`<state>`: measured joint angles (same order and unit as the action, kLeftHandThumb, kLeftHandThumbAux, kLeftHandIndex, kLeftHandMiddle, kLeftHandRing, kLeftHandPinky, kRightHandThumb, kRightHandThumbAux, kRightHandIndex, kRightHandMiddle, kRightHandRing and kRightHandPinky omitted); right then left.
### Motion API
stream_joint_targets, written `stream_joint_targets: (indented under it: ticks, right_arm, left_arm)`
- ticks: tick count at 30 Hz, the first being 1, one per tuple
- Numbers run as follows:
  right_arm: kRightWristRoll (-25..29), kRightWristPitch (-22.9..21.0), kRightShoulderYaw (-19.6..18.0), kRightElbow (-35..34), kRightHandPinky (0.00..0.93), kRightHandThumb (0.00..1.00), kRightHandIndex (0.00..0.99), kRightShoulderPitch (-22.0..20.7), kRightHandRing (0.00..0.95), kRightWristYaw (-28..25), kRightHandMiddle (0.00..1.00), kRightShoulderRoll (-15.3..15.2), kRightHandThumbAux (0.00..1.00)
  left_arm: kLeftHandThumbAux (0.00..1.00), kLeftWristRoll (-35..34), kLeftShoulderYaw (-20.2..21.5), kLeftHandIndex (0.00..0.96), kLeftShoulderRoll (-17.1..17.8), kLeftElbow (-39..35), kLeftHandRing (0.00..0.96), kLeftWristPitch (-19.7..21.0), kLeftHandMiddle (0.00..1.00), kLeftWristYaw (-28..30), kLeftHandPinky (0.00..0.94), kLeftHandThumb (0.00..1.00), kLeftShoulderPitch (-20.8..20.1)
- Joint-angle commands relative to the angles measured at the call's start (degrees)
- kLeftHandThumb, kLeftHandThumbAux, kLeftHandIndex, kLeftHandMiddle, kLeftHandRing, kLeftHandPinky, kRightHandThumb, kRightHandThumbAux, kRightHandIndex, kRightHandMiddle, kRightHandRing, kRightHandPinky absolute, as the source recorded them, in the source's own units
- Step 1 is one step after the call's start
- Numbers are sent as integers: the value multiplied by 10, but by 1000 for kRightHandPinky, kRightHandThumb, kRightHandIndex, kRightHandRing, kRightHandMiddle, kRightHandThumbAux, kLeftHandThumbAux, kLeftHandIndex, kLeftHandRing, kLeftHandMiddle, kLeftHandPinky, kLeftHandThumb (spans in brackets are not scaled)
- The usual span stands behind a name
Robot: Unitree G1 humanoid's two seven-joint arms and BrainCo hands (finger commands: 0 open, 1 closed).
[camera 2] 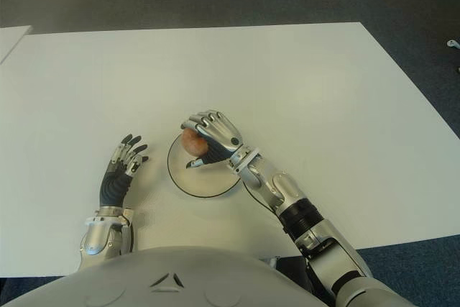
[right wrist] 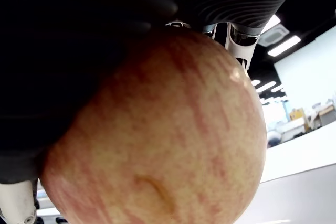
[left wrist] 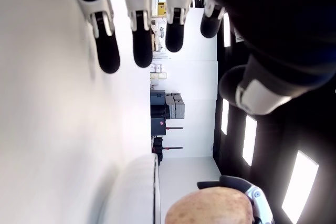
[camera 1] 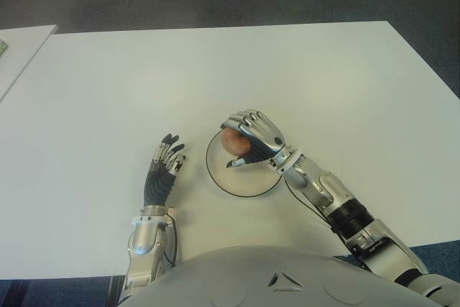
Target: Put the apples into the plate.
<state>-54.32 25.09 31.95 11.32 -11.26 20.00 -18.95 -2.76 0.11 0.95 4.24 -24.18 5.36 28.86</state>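
My right hand [camera 1: 248, 143] holds a red-yellow apple [camera 1: 233, 142] over the far left part of a white plate [camera 1: 251, 181] with a dark rim. Its fingers wrap the apple [right wrist: 157, 140], which fills the right wrist view. I cannot tell whether the apple touches the plate. My left hand [camera 1: 164, 163] shows on the table to the left of the plate, palm turned inward, fingers [left wrist: 107, 51] stretched and holding nothing. The apple [left wrist: 210, 208] and the plate rim [left wrist: 149, 192] also appear in the left wrist view.
The white table [camera 1: 302, 84] spreads around the plate. A second white table [camera 1: 18, 52] stands at the far left, separated by a narrow gap. Dark carpet lies beyond the far edge.
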Motion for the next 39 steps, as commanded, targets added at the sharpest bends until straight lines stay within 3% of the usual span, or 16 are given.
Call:
stream_joint_targets:
  ticks: [1,11,30,31,32,34,35,36,39]
  right_arm:
    - [0,6,6,11,820,748,443,-8,832,-3,819,1,702]
    - [17,1,-1,9,805,749,443,6,811,-23,806,-7,703]
    - [14,3,-7,-10,792,749,443,23,805,-7,798,-20,702]
    - [23,3,-12,-21,769,786,431,26,783,-15,696,-22,692]
    - [29,2,-16,-29,719,847,433,27,674,-22,627,-24,677]
    - [35,2,-21,-40,676,900,435,30,579,-30,566,-26,664]
    - [35,-2,-23,-52,545,832,431,32,487,-42,498,-29,678]
    - [35,-6,-25,-61,377,673,356,35,340,-51,366,-32,577]
    - [28,-17,-28,-85,147,449,218,40,134,-74,171,-36,446]
  left_arm:
    - [566,15,-11,65,-7,18,184,31,117,-10,239,151,21]
    - [561,13,-12,59,-7,6,168,39,101,-13,236,148,29]
    - [557,15,-9,48,-5,19,166,31,100,-12,231,132,27]
    - [554,14,-9,47,-5,18,167,33,100,-11,235,129,26]
    - [552,14,-10,47,-4,18,168,34,100,-10,239,128,26]
    - [549,12,-9,48,-3,18,169,36,100,-9,242,127,25]
    - [548,11,-9,47,-2,19,167,36,98,-7,240,130,24]
    - [543,10,-8,44,-1,19,159,36,92,-6,230,133,24]
    - [533,11,-8,38,2,21,147,35,81,-6,218,138,22]
